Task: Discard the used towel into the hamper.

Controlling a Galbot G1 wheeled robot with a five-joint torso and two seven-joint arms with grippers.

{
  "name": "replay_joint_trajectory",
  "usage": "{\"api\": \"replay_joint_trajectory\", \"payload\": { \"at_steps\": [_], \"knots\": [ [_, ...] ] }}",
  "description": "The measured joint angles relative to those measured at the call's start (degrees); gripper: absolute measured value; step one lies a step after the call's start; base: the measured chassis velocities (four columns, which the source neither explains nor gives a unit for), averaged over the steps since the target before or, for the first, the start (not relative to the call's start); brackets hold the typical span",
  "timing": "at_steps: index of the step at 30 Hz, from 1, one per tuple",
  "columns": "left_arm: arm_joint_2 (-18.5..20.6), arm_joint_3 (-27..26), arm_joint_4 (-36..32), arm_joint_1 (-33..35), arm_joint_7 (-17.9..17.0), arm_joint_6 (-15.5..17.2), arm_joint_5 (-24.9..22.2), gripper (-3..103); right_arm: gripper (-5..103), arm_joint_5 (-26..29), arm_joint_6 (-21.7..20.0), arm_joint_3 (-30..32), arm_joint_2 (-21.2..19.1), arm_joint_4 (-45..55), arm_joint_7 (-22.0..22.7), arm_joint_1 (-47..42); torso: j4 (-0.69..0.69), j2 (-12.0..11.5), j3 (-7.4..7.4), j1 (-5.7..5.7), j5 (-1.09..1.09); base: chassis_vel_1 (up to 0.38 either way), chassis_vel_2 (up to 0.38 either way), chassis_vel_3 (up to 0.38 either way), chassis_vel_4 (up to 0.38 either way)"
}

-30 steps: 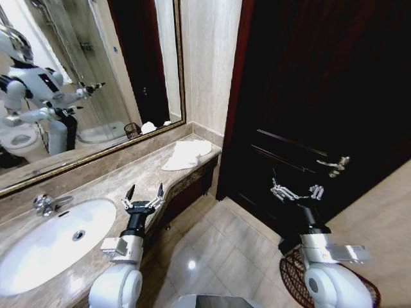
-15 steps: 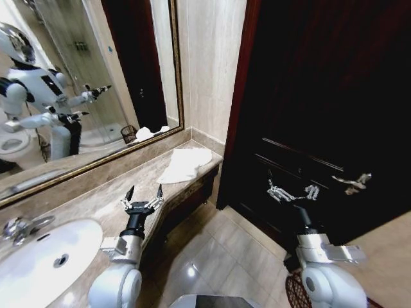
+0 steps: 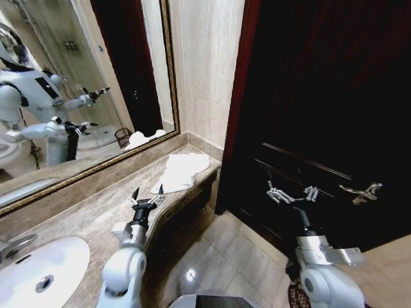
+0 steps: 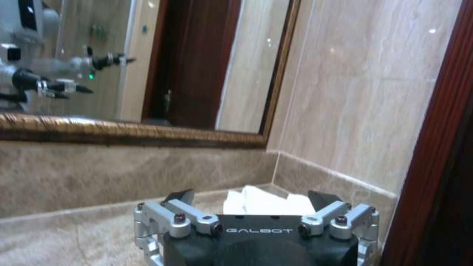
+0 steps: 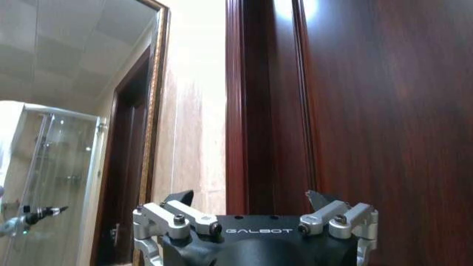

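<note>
White towel [image 3: 182, 171] lies on marble surface [image 3: 96, 212] by the corner wall. Left end effector [image 3: 147, 194] spread, near the towel; right end effector [image 3: 293, 193] spread before dark door [image 3: 321, 109]. Hamper [image 3: 296, 297] at floor edge.

The robot has glossy white rounded arm shells, each with a black wrist section and a grey-white box fixed at the side. The left tool [image 3: 147, 194] has silver metal linkages with dark screws and black pointed fingertips. The right tool [image 3: 293, 193] has the same silver links. The black tool body carries the word GALBOT in light letters.
</note>
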Motion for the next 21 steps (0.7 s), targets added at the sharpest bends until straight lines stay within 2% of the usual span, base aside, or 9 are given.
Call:
{"api": "replay_joint_trajectory", "payload": {
  "at_steps": [4, 14, 21],
  "knots": [
    [0.0, 0.6, 2.1, -1.9, -0.1, 0.8, 0.0, 100, 100, -0.4, 1.0, -0.2, 0.4, -0.6, 0.3, 0.0, 0.00, 0.0, 0.00, 0.00, 0.01, 0.000, 0.000, 0.000, 0.000],
    [0.1, 3.4, 13.3, -10.5, 0.0, 1.3, 3.1, 100, 100, -2.6, 2.2, -0.7, 1.8, -2.3, 0.4, -0.5, 0.00, 0.0, 0.01, 0.04, 0.00, 0.000, 0.000, 0.000, 0.000],
    [2.6, 6.9, 22.8, -18.8, -0.9, 1.4, 3.5, 100, 100, -3.4, 2.6, -0.5, 2.2, -3.3, 0.4, -0.7, -0.01, 0.0, 0.01, 0.04, 0.00, 0.000, 0.000, 0.000, 0.000]
  ]
}}
